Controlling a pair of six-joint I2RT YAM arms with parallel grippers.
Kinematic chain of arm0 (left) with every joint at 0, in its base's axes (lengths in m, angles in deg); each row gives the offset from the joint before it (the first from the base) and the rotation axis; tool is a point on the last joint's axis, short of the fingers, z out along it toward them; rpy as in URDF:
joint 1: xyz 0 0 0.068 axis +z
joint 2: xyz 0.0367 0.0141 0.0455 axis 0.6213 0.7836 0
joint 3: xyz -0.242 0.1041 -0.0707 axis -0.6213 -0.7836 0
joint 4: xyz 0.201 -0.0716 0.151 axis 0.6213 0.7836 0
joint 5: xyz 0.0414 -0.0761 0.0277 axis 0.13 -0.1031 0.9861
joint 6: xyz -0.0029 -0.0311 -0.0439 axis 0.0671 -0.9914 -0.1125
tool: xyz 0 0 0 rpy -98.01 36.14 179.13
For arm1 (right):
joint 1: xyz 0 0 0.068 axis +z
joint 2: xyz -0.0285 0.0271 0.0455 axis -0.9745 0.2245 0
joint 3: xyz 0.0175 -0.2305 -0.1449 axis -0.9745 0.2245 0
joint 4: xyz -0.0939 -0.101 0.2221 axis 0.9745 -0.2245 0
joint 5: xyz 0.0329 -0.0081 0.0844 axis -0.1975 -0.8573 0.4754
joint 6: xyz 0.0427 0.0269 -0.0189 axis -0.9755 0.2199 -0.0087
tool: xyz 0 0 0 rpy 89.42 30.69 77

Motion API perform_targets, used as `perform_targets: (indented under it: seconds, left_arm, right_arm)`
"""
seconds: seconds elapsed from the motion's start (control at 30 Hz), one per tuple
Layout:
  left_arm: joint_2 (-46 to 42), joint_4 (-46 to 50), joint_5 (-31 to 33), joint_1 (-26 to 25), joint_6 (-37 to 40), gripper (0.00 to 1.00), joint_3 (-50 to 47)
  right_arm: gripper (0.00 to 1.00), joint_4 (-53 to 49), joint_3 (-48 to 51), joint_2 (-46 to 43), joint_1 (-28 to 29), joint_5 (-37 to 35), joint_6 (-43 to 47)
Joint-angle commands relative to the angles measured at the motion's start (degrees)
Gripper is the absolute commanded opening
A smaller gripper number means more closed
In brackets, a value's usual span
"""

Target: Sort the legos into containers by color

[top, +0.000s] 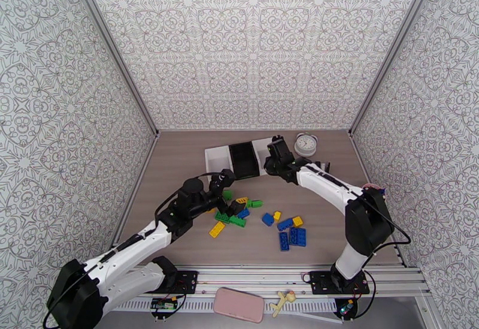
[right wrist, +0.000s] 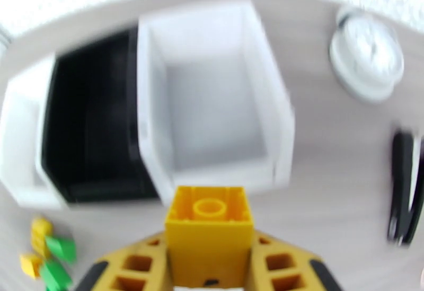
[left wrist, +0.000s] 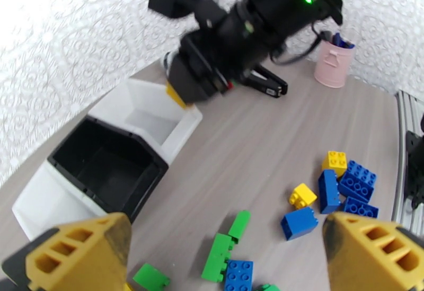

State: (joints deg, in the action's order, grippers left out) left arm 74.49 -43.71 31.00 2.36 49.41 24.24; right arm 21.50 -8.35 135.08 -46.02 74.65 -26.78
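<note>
The right gripper (right wrist: pixel 208 271) pinches a square yellow brick (right wrist: pixel 208 223) near the smooth white bin (right wrist: pixel 278 128). The left gripper (left wrist: pixel 225 252) gapes wide, empty.

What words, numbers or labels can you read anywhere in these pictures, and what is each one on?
No text is legible in any view.
Clock: dial marks too small and blurred to read.
Stapler: a pale patch near its tip, too small to read.
Yellow brick: no lettering shows on the face in view.
</note>
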Motion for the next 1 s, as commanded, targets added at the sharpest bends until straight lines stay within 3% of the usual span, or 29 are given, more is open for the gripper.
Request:
perform_targets:
  seconds: [0.0, 0.33, 0.57, 0.67, 0.83, 0.97]
  left_arm:
    - [-0.77, -4.42, 5.01, -0.68, -5.07, 1.0, -0.86]
    - [-1.68, -3.43, 6.7, -1.65, -4.24, 1.0, -1.23]
    - [-1.48, -3.03, 6.77, -1.83, -3.86, 1.0, -1.4]
    - [-1.63, -2.68, 7.08, -1.83, -3.91, 1.0, -1.49]
    - [-2.11, -0.51, 9.28, -1.78, -4.82, 1.0, -0.88]
    - [-2.03, 1.44, 12.56, -1.83, -6.33, 1.0, -0.23]
  right_arm:
    - [0.24, 3.6, -6.7, 5.92, -1.69, 0.87, 2.87]
    - [0.24, 4.04, -19.82, 19.38, -3.5, 2.57, 2.49]
    - [0.24, 5.27, -20.96, 23.04, -3.67, 2.97, 1.85]
    - [0.32, 5.48, -20.5, 22.39, -3.67, 3.07, 2.11]
    - [0.55, 7.5, -16.79, 17.49, -3.73, 3.75, 3.52]
    - [0.66, 11.45, -11.19, 11.98, -3.67, 4.33, 5.77]
